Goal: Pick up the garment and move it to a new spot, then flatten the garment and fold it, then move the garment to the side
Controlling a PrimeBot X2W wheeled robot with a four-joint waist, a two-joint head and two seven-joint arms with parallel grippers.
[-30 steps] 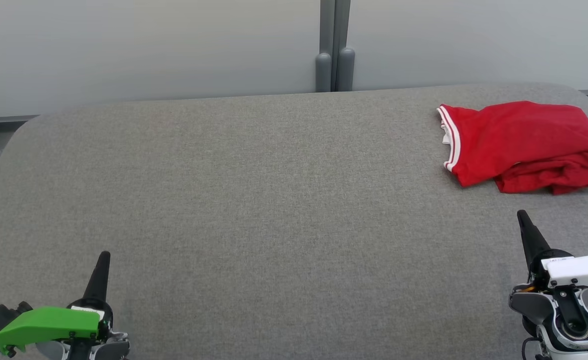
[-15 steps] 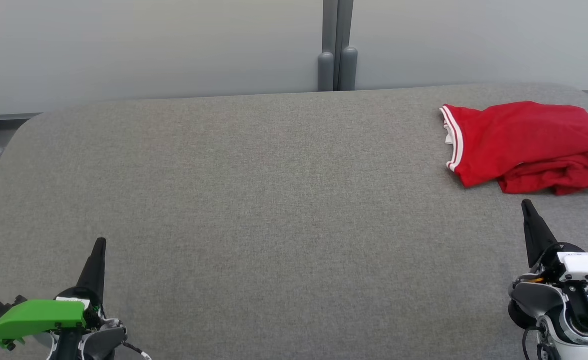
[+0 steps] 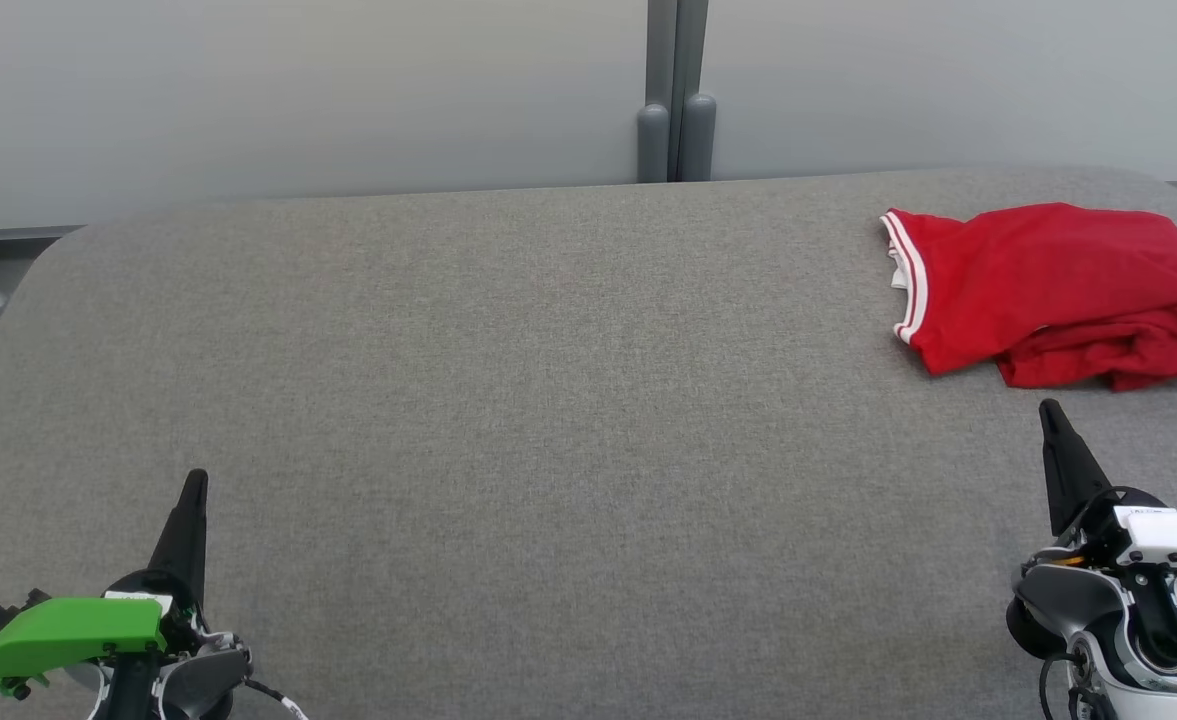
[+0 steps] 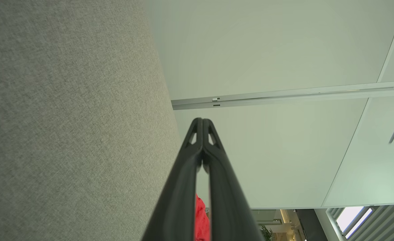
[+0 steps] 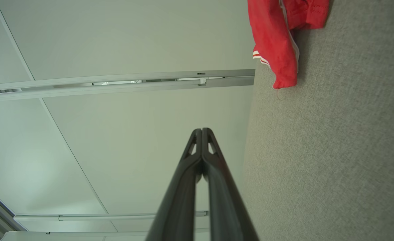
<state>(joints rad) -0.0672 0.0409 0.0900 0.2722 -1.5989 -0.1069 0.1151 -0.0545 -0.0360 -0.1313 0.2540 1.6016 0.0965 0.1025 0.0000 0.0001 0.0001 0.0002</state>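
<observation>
Nearest you at the table's [image 3: 568, 400] front left corner, your left gripper [image 3: 194, 480] has its two fingers pressed together on nothing, tip aimed at the far edge. At the front right corner your right gripper [image 3: 1049, 410] is pinched closed and empty too. Both seem parked back from the work to leave the top free. Farther along the table's right side, near its back corner, the red garment [image 3: 1048, 285] lies loosely folded. Its white-striped edge faces the table's middle, and no basket or box is around it. It looks set aside there.
</observation>
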